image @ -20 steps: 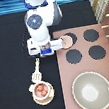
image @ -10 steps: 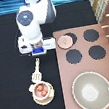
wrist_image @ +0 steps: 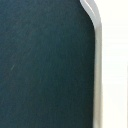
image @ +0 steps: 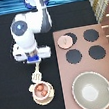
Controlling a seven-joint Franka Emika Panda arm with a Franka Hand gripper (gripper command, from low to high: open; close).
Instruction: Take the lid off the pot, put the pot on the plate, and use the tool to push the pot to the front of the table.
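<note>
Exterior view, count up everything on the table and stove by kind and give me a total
Pot, on the plate: 1
Plate: 1
Lid, on a burner: 1
Tool, beside the pot: 1
Sink: 1
Burners: 4
Hand, above the tool toward the exterior view's top: 1
Total: 10

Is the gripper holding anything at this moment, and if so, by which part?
It cannot be told. The gripper hangs over the black table, just above the tool, whose head lies toward the pot on the plate.
</note>
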